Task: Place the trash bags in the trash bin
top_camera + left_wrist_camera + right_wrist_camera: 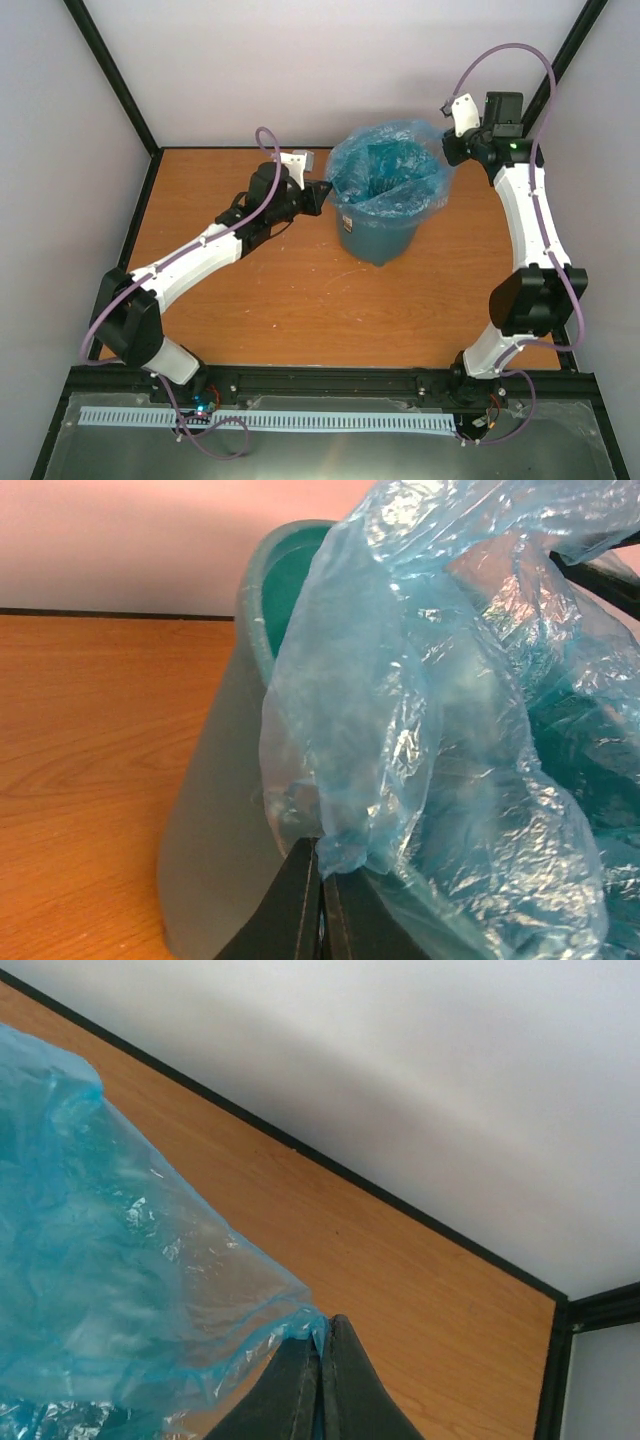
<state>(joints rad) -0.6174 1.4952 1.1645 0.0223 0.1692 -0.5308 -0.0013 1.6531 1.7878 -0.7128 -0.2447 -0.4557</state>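
Trash bag hangs half-seated in the trash bin [378, 238], left claw [322, 858] and right claw [322, 1332] pinching the hem at its opposite sides; next, probably, pushing film down inside.

Top view looking down from behind, both wrist views close, sharing the trash bag [420, 730]

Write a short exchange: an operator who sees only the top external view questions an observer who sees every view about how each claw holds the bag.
Operator: Is the left claw really gripping the bag?
Observer: Yes. The left wrist view shows the left claw shut on a fold of the trash bag that is draped outside the rim of the trash bin.
Operator: And the right one?
Observer: The right wrist view shows the right claw shut on the bag's edge, with the wooden table behind it.
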